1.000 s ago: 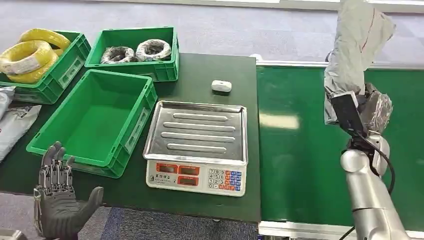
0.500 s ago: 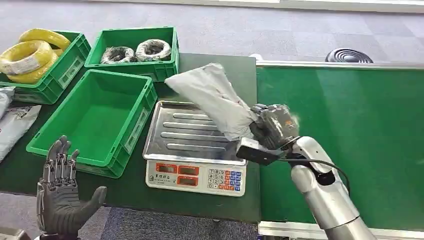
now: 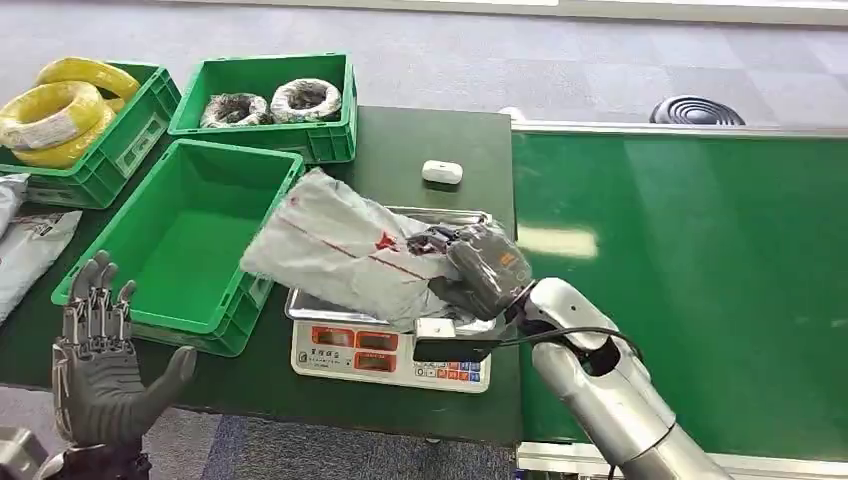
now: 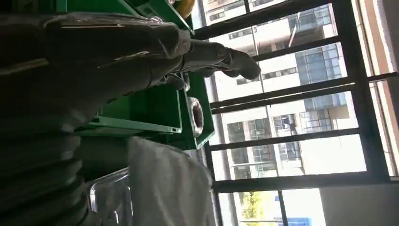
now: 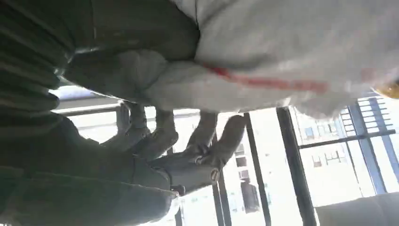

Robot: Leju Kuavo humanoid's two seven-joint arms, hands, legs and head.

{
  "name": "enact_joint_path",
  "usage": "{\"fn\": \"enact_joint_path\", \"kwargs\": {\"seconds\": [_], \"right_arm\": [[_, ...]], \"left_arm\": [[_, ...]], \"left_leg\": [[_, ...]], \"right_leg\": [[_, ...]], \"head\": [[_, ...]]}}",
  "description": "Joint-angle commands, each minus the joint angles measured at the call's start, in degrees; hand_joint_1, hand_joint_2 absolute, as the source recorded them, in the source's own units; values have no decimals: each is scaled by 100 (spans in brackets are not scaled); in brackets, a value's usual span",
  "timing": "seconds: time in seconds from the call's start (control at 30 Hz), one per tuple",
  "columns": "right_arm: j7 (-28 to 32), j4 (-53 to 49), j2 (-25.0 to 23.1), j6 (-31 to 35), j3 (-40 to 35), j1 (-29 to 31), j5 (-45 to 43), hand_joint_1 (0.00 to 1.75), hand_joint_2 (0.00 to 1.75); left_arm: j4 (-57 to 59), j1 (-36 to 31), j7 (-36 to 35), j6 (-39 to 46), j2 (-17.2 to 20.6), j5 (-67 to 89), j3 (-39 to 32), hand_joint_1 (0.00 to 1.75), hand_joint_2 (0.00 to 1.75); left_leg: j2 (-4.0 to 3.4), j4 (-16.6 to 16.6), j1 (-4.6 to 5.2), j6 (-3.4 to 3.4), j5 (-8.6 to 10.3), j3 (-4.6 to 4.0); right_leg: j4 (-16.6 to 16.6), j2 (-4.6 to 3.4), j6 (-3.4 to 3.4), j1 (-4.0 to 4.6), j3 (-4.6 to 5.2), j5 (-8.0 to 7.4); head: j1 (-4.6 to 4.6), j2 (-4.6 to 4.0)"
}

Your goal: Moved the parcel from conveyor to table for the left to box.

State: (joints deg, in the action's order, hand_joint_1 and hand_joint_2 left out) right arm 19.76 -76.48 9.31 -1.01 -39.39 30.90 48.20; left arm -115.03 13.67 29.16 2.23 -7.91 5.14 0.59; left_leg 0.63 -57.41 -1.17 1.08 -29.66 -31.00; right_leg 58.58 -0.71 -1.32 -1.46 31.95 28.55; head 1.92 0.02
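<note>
scale, yellow cable coils, white case

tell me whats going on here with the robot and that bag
The robot's right hand grips one end of a grey parcel and holds it over the metal pan of a scale on the dark table. The parcel's far end reaches toward the empty green bin. The left hand waits open near the table's front edge, holding nothing. The green conveyor lies to the right.

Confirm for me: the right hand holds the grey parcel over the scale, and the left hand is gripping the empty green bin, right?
Not quite. In the head view the left hand is open, apart from the empty green bin. The right hand does hold the grey parcel over the scale.
</note>
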Motion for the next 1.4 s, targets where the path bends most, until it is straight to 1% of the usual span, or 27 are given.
{"fn": "enact_joint_path", "kwargs": {"seconds": [0.03, 0.1, 0.13, 0.17, 0.23, 0.3, 0.33, 0.4, 0.47, 0.5, 0.6, 0.63, 0.67, 0.73, 0.8, 0.83, 0.9, 0.93, 1.0, 1.03, 1.1, 1.13, 1.17, 1.23, 1.33, 1.4], "right_arm": [[-216, 662, -128, 127, -393, 461, -20, 0, 175], [-246, 659, -87, 161, -342, 432, -79, 0, 175], [-246, 648, -70, 166, -339, 417, -85, 0, 175], [-246, 648, -70, 166, -339, 417, -85, 0, 175], [-246, 648, -70, 166, -339, 417, -85, 0, 175], [-294, 600, -39, 238, -298, 362, -141, 0, 175], [-312, 591, -15, 283, -277, 345, -176, 0, 175], [-297, 555, 17, 339, -238, 303, -249, 0, 175], [-298, 537, 34, 342, -235, 301, -251, 0, 175], [-298, 537, 34, 342, -235, 301, -251, 0, 175], [-298, 533, 27, 342, -239, 302, -251, 0, 175], [-298, 533, 27, 342, -239, 302, -251, 0, 175], [-296, 510, 22, 386, -203, 274, -291, 0, 175], [-304, 363, 1, 647, 37, 85, -435, 0, 175], [-306, 204, -28, 918, 353, -169, -621, 0, 175], [-329, 76, -59, 1088, 612, -393, -771, 0, 175], [-261, -195, -43, 1248, 999, -763, -1148, 0, 175], [-234, -420, -22, 1340, 1236, -1039, -1338, 0, 175], [-133, -695, -35, 1400, 1528, -1423, -1625, 0, 175], [-92, -767, -20, 1402, 1609, -1604, -1709, 0, 175], [73, -771, 19, 1517, 1656, -1797, -1867, 0, 175], [160, -758, -9, 1578, 1662, -1836, -1940, 0, 175], [224, -775, -37, 1617, 1654, -1872, -1993, 0, 175], [352, -923, -101, 1798, 1658, -1949, -2127, 0, 175], [468, -1142, -127, 1955, 1598, -2048, -2278, 0, 175], [468, -1167, -132, 1956, 1584, -2058, -2277, 0, 175]], "left_arm": [[242, -154, -48, 72, 17, 24, -96, 0, 175], [289, -228, -52, 126, 74, 113, -34, 0, 175], [308, -249, -56, 138, 84, 118, -24, 0, 175], [308, -249, -56, 138, 84, 118, -24, 0, 175], [308, -249, -56, 138, 84, 118, -24, 0, 175], [365, -418, -29, 186, 164, 126, 62, 0, 175], [420, -587, -33, 223, 219, 186, 154, 0, 175], [546, -865, -249, 221, 326, 545, 383, 0, 175], [589, -942, -298, 248, 301, 576, 419, 0, 175], [589, -942, -298, 248, 301, 576, 419, 0, 175], [595, -901, -294, 245, 316, 572, 418, 0, 175], [595, -901, -294, 245, 316, 572, 418, 0, 175], [636, -948, -380, 262, 415, 827, 503, 0, 175], [1151, -1385, -816, 414, 599, 1843, 937, 0, 175], [1677, -1751, -1058, 630, 662, 2544, 1276, 0, 175], [1980, -1955, -1273, 802, 680, 3025, 1488, 0, 175], [2394, -2256, -1577, 758, 716, 3429, 1773, 0, 175], [2637, -2439, -1735, 674, 717, 3596, 1931, 0, 175], [3012, -2723, -2018, 501, 730, 3840, 2173, 0, 175], [3361, -2945, -2172, 416, 725, 4009, 2338, 0, 175], [3948, -3275, -2390, 244, 689, 4272, 2588, 0, 175], [4265, -3429, -2493, 160, 659, 4422, 2716, 0, 175], [4525, -3522, -2535, 130, 634, 4485, 2795, 0, 175], [5018, -3708, -2573, 173, 538, 4661, 2952, 0, 175], [5224, -3748, -2470, 274, 423, 4629, 3002, 0, 175], [5215, -3753, -2470, 274, 418, 4629, 3007, 0, 175]], "left_leg": [[-14, 10, 3, -8, 8, 1], [-10, 6, 3, -5, 4, 1], [-20, 29, 4, -12, 19, 7], [-6, 8, 3, -7, 8, 0], [-6, 14, 4, -8, 11, 3], [-11, 20, 4, -7, 14, 5], [-2, 11, 3, -5, 11, 0], [12, 4, 3, -3, 9, -3], [22, 25, 2, -8, 28, -2], [8, 4, 3, -4, 9, -1], [-3, 6, 4, -6, 6, 4], [-8, 28, 4, -12, 21, 7], [-6, 10, 4, -7, 9, 3], [8, 14, 4, -7, 13, 4], [26, 21, 3, -7, 23, 3], [34, 16, 3, -5, 21, 2], [54, 20, 2, -7, 30, -5], [63, 16, 2, -7, 26, -2], [40, 6, 3, -5, 13, 3], [65, 14, 2, -8, 23, 0], [41, 2, 4, -5, 10, 5], [66, 16, 3, -8, 23, 4], [48, 10, 2, -6, 16, 7], [43, 21, 5, -9, 25, 7], [15, 3, 4, -5, 8, 1], [14, 5, 4, -7, 11, -1]], "right_leg": [[-8, -4, 11, 0, 3, -10], [-3, -3, 7, -1, 2, -6], [-26, -3, 17, 2, -2, -23], [-8, 3, 10, 0, 0, -8], [-12, 5, 13, -1, -2, -11], [-16, 1, 16, 0, -1, -14], [-10, 9, 13, 0, 0, -9], [-4, 19, 9, -1, 1, -4], [-24, 37, 20, 3, -3, -18], [-5, 15, 8, -1, 0, -4], [-6, 5, 7, -2, -1, -6], [-28, 9, 17, 1, -4, -22], [-10, 6, 11, -1, -1, -9], [-14, 20, 14, 0, -5, -8], [-21, 39, 17, 1, -8, -12], [-17, 46, 14, 0, -9, -8], [-27, 67, 16, 2, -12, -13], [-24, 73, 12, 2, -21, -7], [-11, 42, 7, -1, -13, -2], [-23, 70, 11, 1, -22, -5], [-10, 42, 6, -2, -16, 0], [-25, 71, 11, 0, -27, -5], [-19, 52, 10, 1, -20, -4], [-29, 53, 17, 0, -20, -13], [-8, 23, 8, -2, -4, -4], [-11, 25, 12, 0, -1, -7]], "head": [[-2, 0], [-2, 0], [-2, 0], [-4, 0], [-4, 0], [-2, 0], [-2, 0], [-2, 0], [-2, 0], [-2, 0], [-2, 0], [-4, 0], [-4, 0], [-4, 0], [-2, 0], [-2, 0], [0, 0], [-4, 0], [-2, 0], [-4, 0], [-4, 0], [-2, 0], [-2, 0], [-4, 0], [-4, 0], [0, 0]]}}
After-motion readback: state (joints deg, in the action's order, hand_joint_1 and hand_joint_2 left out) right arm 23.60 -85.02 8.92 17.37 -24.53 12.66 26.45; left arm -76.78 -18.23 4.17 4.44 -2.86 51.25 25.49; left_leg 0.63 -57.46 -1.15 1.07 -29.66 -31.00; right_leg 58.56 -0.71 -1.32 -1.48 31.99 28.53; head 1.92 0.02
